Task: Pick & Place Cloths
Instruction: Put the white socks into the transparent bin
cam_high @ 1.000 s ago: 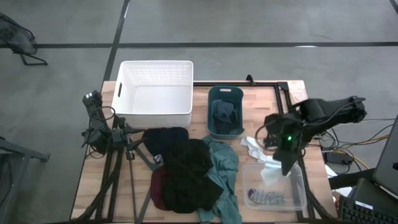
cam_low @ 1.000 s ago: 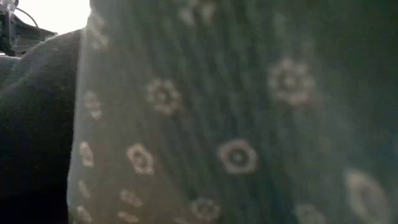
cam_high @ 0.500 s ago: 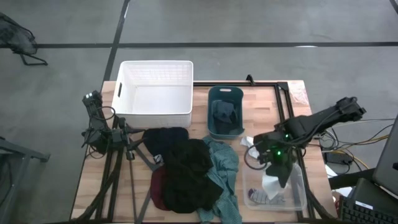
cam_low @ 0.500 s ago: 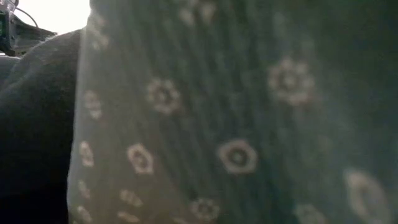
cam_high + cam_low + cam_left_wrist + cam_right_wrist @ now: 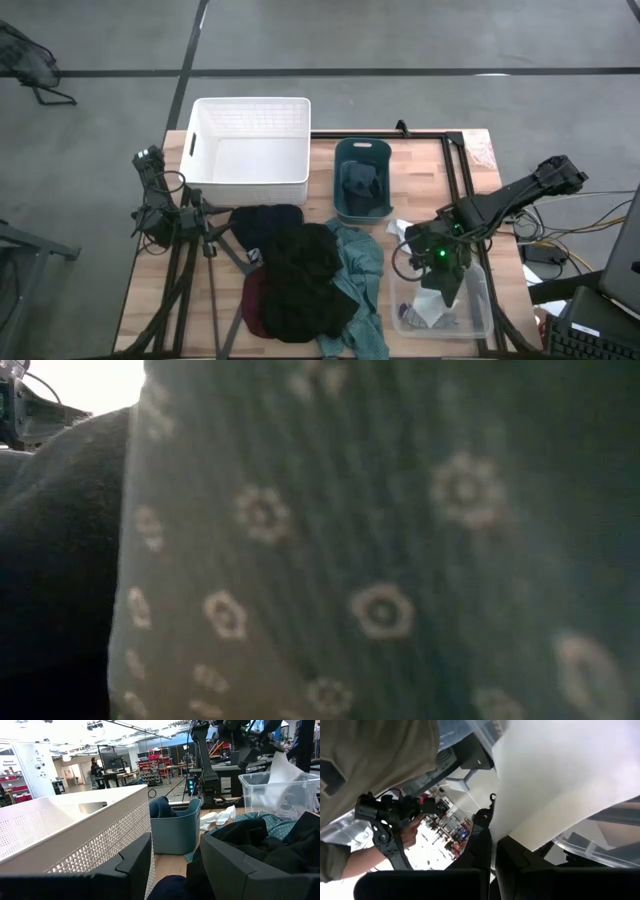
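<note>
The right pincer point(image 5: 443, 290) hangs over the clear plastic bin point(image 5: 483, 318) at the near right corner of the surface point(image 5: 420, 165), its fingers closed on a white cloth point(image 5: 560, 785) that drapes from the tips down into the bin. The cloth's long axis runs roughly vertical, pinched end up and loose end trailing toward the bin floor, where a grey-striped piece point(image 5: 425, 318) already lies. Just beyond the pincer, on the bare wood, sits another crumpled white cloth point(image 5: 404, 233), not yet picked. Farther off to its side, a heap waits: the black garment point(image 5: 305, 280) on top, the teal flowered cloth point(image 5: 362, 262) spilling beside it, a maroon edge point(image 5: 253, 300) and a dark navy piece point(image 5: 262, 225) underneath. The teal bin point(image 5: 362, 205) holds one dark garment; the white basket point(image 5: 250, 150) looks empty. I judge the sorting to be early, with most of the pile left. The left pincer point(image 5: 172, 865) is held well above the table by the heap, fingers parted, holding nothing.
</note>
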Action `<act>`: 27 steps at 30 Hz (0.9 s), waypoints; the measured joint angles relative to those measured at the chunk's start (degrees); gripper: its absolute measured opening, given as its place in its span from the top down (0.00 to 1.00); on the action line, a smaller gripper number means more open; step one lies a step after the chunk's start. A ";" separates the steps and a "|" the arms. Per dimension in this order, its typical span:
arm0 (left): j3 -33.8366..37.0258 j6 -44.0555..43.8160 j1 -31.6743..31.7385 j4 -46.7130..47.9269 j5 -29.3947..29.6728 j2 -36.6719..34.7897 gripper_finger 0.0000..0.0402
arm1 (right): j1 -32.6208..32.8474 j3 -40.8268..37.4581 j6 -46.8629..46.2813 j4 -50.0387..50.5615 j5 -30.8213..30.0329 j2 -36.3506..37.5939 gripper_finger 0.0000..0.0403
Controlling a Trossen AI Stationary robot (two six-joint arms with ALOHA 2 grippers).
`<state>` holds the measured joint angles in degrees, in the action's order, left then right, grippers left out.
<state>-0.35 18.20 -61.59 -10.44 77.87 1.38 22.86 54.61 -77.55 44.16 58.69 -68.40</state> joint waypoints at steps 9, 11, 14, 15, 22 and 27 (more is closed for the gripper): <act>0.01 0.00 0.00 0.00 0.00 -0.01 0.56 | 0.03 -3.06 -0.32 1.53 -0.57 0.00 0.93; -0.01 0.00 -0.01 0.00 -0.01 0.01 0.56 | 0.03 -3.21 -0.12 2.78 -1.68 0.04 0.90; 0.01 0.00 0.00 0.00 -0.01 -0.01 0.56 | 0.01 -3.32 0.48 4.54 -3.56 0.04 0.83; -0.01 0.00 -0.01 0.00 0.00 -0.01 0.56 | 0.01 -3.32 0.55 5.30 -4.33 0.04 0.80; 0.01 0.00 -0.01 0.00 0.00 0.01 0.56 | -0.29 -3.32 2.29 7.52 -6.36 0.10 0.63; 0.00 0.00 0.01 0.00 -0.01 0.00 0.56 | -1.31 -1.73 1.53 8.24 -6.38 0.19 0.54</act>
<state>-0.35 18.20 -61.58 -10.44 77.86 1.38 21.55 52.88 -76.02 52.40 52.32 -68.21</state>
